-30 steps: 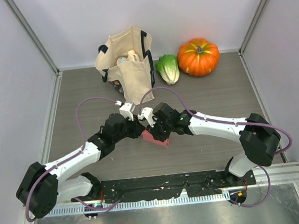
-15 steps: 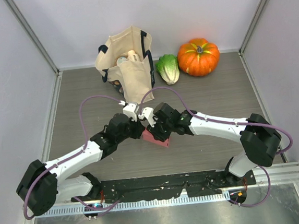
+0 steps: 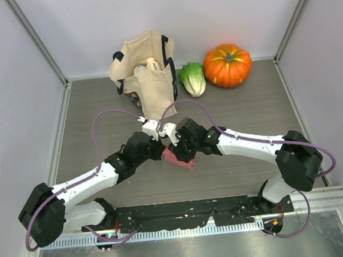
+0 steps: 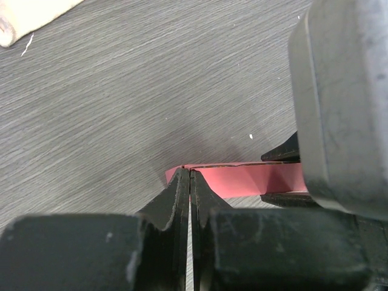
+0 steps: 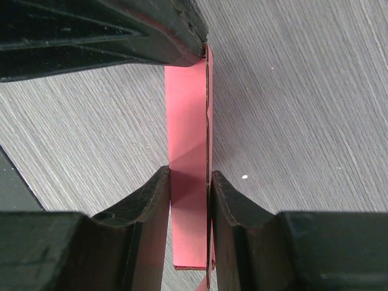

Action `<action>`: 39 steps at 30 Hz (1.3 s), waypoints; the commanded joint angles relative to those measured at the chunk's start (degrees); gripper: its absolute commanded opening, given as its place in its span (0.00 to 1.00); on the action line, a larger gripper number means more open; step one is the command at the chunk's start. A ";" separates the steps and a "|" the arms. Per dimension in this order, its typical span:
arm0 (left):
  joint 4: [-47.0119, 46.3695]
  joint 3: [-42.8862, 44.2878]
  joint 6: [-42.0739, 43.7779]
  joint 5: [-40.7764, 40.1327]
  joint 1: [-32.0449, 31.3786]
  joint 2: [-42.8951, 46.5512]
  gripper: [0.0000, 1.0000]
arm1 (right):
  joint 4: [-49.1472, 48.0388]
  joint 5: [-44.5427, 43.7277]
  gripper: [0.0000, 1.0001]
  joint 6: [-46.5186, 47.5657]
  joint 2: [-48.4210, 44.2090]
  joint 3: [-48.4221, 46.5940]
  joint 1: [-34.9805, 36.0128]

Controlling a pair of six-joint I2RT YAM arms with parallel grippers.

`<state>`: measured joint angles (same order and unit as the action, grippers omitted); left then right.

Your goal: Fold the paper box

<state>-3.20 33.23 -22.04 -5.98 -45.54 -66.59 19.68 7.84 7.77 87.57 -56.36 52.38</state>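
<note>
The paper box [image 3: 180, 159] is a slim pink card box held just above the grey table [image 3: 248, 107], in the middle between both arms. My right gripper [image 3: 177, 147] is shut on it. In the right wrist view its jaws [image 5: 189, 176] press both long sides of the box [image 5: 187, 115]. My left gripper [image 3: 161, 148] is shut, and its tips [image 4: 190, 173] pinch the thin edge at the box's end corner [image 4: 242, 179]. The left fingers [image 5: 121, 36] show at the box's far end in the right wrist view. The right gripper's body [image 4: 339, 103] fills the right of the left wrist view.
A cream tote bag [image 3: 145, 70] with items inside stands at the back, just behind the grippers. A lettuce [image 3: 192, 78] and an orange pumpkin [image 3: 228, 64] lie at the back right. Walls enclose the table on three sides.
My left gripper has turned a little and closed on the box's end. The right gripper and the box have stayed in place.
</note>
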 commanded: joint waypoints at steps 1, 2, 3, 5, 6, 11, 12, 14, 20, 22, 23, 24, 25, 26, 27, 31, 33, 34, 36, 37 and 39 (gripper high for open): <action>-0.84 -0.97 -0.63 -0.62 -0.60 1.20 0.04 | -0.87 0.34 0.22 -1.09 -1.61 0.90 0.09; -1.10 -1.15 -0.98 -0.53 -0.60 1.28 0.04 | -0.96 0.25 0.22 -1.09 -1.61 0.99 0.18; -1.10 -1.33 -1.42 -0.70 -0.60 1.28 0.03 | -0.87 0.16 0.22 -1.09 -1.61 0.81 0.09; -1.19 -2.03 -1.25 -1.58 -1.04 1.28 0.03 | -0.87 0.34 0.22 -1.00 -1.70 0.81 0.09; -1.11 -2.21 -1.25 -1.84 -1.04 1.28 0.04 | -0.87 0.25 0.22 -1.00 -1.96 0.81 0.09; -1.10 -2.82 -1.42 -2.55 -1.31 1.28 0.03 | -1.05 0.25 0.22 -1.09 -2.14 0.99 0.09; -1.10 -2.82 -1.34 -2.63 -1.31 1.20 0.03 | -1.14 0.25 0.22 -1.09 -2.14 0.99 0.09; -0.84 -2.82 -1.16 -3.42 -1.74 1.11 0.02 | -1.22 -0.01 0.22 -1.18 -2.14 0.99 0.09; -1.46 -3.79 -0.99 -3.87 -2.01 1.37 0.00 | -3.15 -1.41 0.35 -4.33 -3.36 1.95 0.09; -1.46 -4.05 -0.90 -4.13 -2.10 1.63 0.00 | -4.30 -1.86 0.46 -6.79 -4.51 3.09 0.09; -1.37 -4.14 -0.90 -4.22 -2.10 1.72 0.00 | -5.43 -2.38 0.50 -7.59 -5.73 3.53 0.09; -1.28 -4.14 -0.81 -4.48 -2.18 1.98 0.00 | -5.79 -3.08 0.52 -8.90 -6.35 3.80 0.00; -1.28 -4.32 -0.72 -4.57 -2.19 2.16 0.00 | -5.88 -3.26 0.54 -10.57 -6.71 3.97 0.00; -1.11 -4.40 -0.72 -4.74 -2.19 2.34 0.00 | -5.71 -3.96 0.55 -11.89 -7.15 3.98 0.00; -1.19 -4.49 -0.72 -4.83 -2.10 2.43 0.00 | -5.71 -4.58 0.56 -12.77 -8.28 4.06 -0.08; -1.37 -4.76 -0.90 -4.66 -2.19 2.51 0.00 | -4.83 -5.21 0.64 -18.48 -11.98 4.06 -0.09; -1.54 -4.76 -1.16 -4.57 -2.19 2.25 0.00 | -2.90 -6.68 0.64 -22.78 -13.56 4.06 -0.09; -1.54 -4.76 -1.33 -4.57 -2.19 2.25 0.00 | -1.85 -9.74 0.65 -24.71 -15.48 3.80 0.00; -1.54 -4.76 -1.34 -4.66 -2.27 2.16 0.00 | 4.20 -15.46 0.65 -30.06 -16.99 3.19 -0.09; -1.46 -4.67 -1.34 -4.66 -2.27 2.25 0.00 | 6.75 -17.22 0.63 -31.83 -17.95 2.66 -0.09; -1.37 -4.49 -1.34 -4.66 -2.27 2.25 0.00 | 12.38 -18.91 0.58 -36.05 -18.75 2.74 -0.09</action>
<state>-6.59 29.65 -23.55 -9.50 -47.57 -64.34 21.89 -2.98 -16.71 71.61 -51.96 52.38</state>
